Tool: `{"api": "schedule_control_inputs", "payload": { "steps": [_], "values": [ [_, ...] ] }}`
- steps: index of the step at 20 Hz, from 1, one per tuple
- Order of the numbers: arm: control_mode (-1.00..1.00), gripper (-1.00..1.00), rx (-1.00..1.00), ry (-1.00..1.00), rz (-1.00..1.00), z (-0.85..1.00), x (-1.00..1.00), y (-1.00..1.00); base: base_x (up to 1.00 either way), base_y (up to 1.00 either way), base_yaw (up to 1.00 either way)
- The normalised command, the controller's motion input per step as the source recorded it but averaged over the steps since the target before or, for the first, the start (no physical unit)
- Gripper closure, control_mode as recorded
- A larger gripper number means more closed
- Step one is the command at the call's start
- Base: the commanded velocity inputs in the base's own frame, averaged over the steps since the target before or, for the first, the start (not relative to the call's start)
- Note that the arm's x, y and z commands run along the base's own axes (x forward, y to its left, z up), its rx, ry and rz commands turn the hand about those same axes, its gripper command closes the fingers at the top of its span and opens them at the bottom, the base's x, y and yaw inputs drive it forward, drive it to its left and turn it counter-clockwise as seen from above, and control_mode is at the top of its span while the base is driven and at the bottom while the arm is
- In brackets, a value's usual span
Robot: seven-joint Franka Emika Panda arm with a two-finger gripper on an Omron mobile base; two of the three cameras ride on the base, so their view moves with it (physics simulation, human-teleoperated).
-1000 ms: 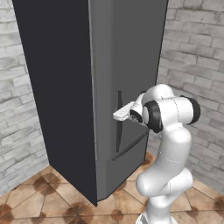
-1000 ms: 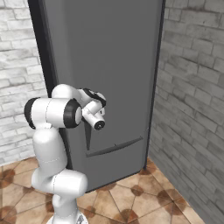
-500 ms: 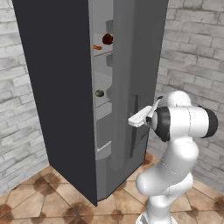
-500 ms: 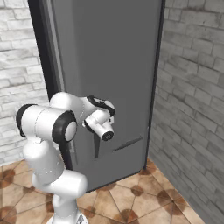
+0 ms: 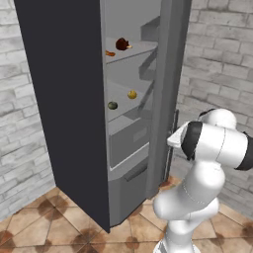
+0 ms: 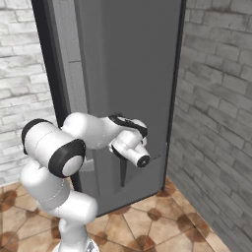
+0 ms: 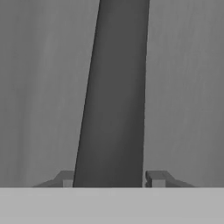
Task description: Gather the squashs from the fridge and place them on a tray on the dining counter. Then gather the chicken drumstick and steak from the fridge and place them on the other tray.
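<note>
Here the fingers (image 7: 65, 178) straddle the fridge (image 5: 64, 99) door handle (image 7: 113, 96) (one each side, seemingly gripping it), door ajar, steak (image 5: 121, 44) and chicken drumstick (image 5: 109, 53) on the top shelf.

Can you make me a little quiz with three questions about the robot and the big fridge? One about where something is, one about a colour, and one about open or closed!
1. Where is the steak?
A. on the floor
B. on the top shelf inside the fridge
C. in the bottom drawer

2. What colour is the outside of the fridge?
A. dark grey
B. bright blue
C. white

3. How is the fridge door?
A. fully shut
C. swung open
B. taken off

Answers: 1 B, the dark red lump sits on the highest shelf. 2 A, its side panel is dark grey. 3 C, the shelves show, and the gripper has one finger each side of the door handle.
</note>
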Motion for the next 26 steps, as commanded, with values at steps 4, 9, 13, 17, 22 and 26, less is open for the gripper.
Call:
{"api": "schedule_control_inputs", "payload": {
  "steps": [4, 9, 13, 17, 22, 26],
  "values": [
    [-1.00, 1.00, -0.13, 0.01, -0.05, 0.68, -0.40, -0.66, 0.00, 0.00, 0.00],
    [-1.00, -1.00, -0.12, 0.00, -0.04, 0.65, -0.37, -0.44, 0.00, 0.00, 0.00],
    [-1.00, -1.00, -0.12, -0.05, -0.03, 0.54, -0.36, -0.03, 0.00, 0.00, 0.00],
    [-1.00, -1.00, -0.11, -0.10, 0.00, 0.66, -0.54, -0.17, 0.00, 0.00, 0.00],
    [-1.00, -1.00, -0.09, -0.09, 0.00, 0.60, -0.60, -0.31, 0.00, 0.00, 0.00],
    [-1.00, -1.00, -0.06, -0.07, 0.00, 0.42, -0.29, -0.32, 0.00, 0.00, 0.00]
  ]
}}
